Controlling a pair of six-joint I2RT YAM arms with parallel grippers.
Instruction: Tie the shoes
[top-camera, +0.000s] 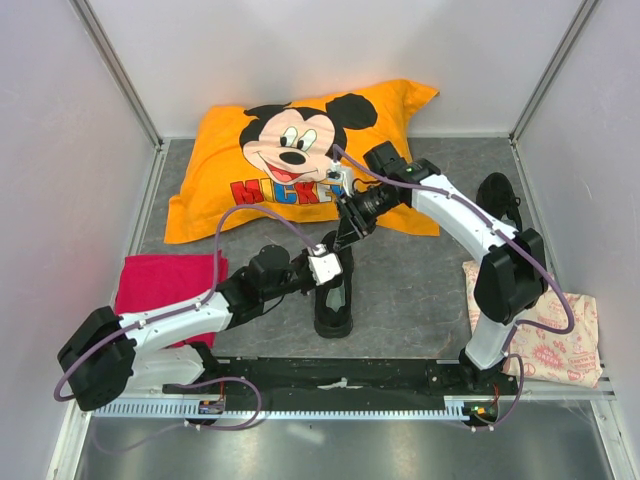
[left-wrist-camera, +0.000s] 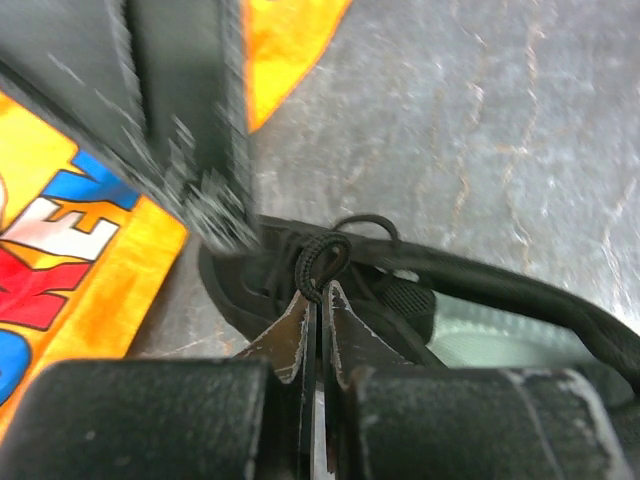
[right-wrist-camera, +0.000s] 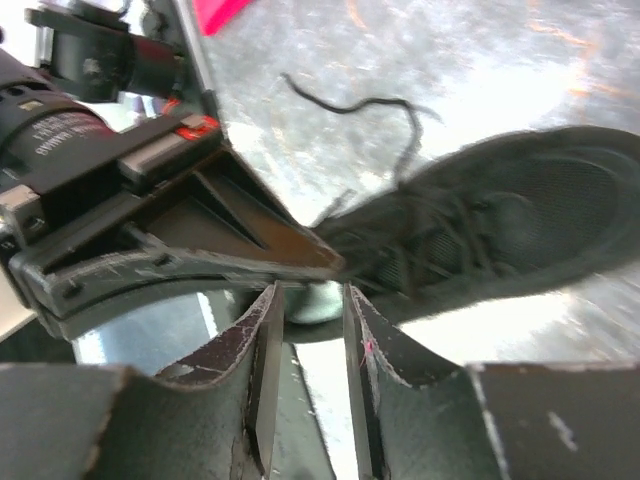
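Two fingers of our left gripper (left-wrist-camera: 320, 292) are pinching lace loop (left-wrist-camera: 322, 262), almost fully closed on it. Our right gripper (right-wrist-camera: 308, 295) is hovering just beside, fingers slightly parted, gripping nothing. We are working over shoe (top-camera: 335, 305) lying mid grey table (top-camera: 420, 290). Second shoe (top-camera: 497, 195) is sitting near right wall. Orange Mickey pillow (top-camera: 290, 150) is lying behind; red cloth (top-camera: 165, 280) is lying under our left arm.

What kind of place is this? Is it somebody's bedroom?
Probably a robot lab booth, not a bedroom: plain white walls box in a grey table, with a left arm and a right arm bolted at its near edge.
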